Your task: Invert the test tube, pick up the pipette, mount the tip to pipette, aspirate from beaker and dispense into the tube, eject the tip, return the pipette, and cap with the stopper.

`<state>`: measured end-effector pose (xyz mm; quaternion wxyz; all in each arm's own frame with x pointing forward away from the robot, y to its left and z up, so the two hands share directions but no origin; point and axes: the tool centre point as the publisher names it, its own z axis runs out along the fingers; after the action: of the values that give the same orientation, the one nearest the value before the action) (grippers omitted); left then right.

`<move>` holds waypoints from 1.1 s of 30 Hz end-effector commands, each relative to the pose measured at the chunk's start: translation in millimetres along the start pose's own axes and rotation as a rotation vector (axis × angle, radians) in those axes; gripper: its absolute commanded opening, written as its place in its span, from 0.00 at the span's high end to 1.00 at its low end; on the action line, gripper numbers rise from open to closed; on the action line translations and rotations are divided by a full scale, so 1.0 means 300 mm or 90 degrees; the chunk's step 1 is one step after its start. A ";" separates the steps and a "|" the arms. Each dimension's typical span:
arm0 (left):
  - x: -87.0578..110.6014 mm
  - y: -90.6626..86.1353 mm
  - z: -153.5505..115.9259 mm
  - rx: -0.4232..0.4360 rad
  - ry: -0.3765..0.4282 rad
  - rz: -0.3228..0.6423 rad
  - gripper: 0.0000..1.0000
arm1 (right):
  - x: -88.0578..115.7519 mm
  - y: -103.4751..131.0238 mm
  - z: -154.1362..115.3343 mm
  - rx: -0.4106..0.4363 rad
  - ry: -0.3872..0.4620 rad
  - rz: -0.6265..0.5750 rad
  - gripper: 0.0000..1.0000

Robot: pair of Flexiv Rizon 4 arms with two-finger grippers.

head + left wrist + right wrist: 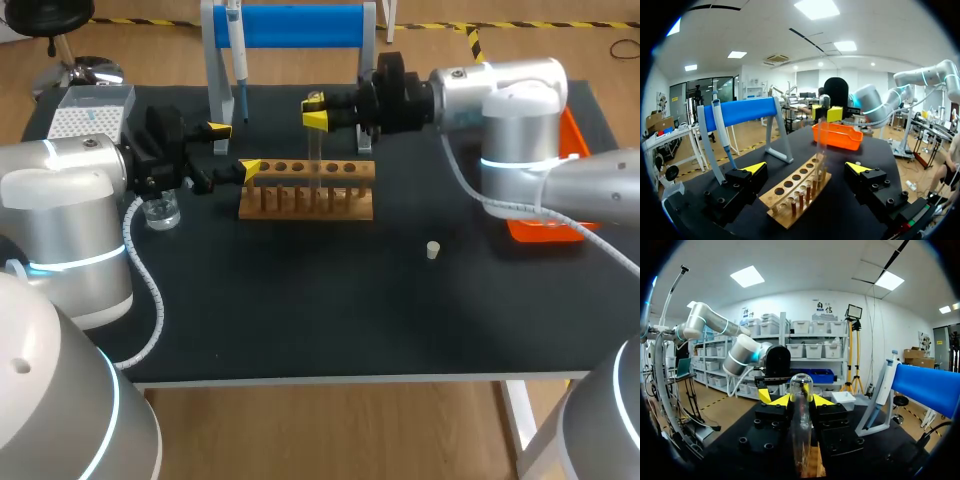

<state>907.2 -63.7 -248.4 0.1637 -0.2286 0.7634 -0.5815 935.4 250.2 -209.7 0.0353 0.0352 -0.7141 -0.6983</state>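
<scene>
My right gripper is shut on a clear test tube, which stands upright over the wooden rack. In the right wrist view the tube sits between the yellow tips with its rounded end up, above the rack. My left gripper is open at the rack's left end, the rack lying beyond its fingers untouched. The pipette hangs on the blue stand. A glass beaker stands under my left arm. The small stopper lies on the mat to the right.
An orange tray sits at the right edge, partly hidden by my right arm. A tip box stands at the back left. The black mat's front half holds only the stopper.
</scene>
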 end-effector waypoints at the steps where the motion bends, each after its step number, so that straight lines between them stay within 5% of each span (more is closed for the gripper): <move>1: 0.004 0.002 0.003 0.000 -0.003 0.001 0.00 | 0.018 0.017 -0.004 0.006 -0.003 -0.002 1.00; 33: 0.004 0.002 0.003 0.000 -0.003 0.001 0.00 | 0.046 0.047 -0.019 0.007 -0.019 -0.004 1.00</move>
<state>907.2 -63.7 -248.3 0.1637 -0.2286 0.7634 -0.5815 922.6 245.3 -197.0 0.0189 0.0302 -0.7183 -0.6948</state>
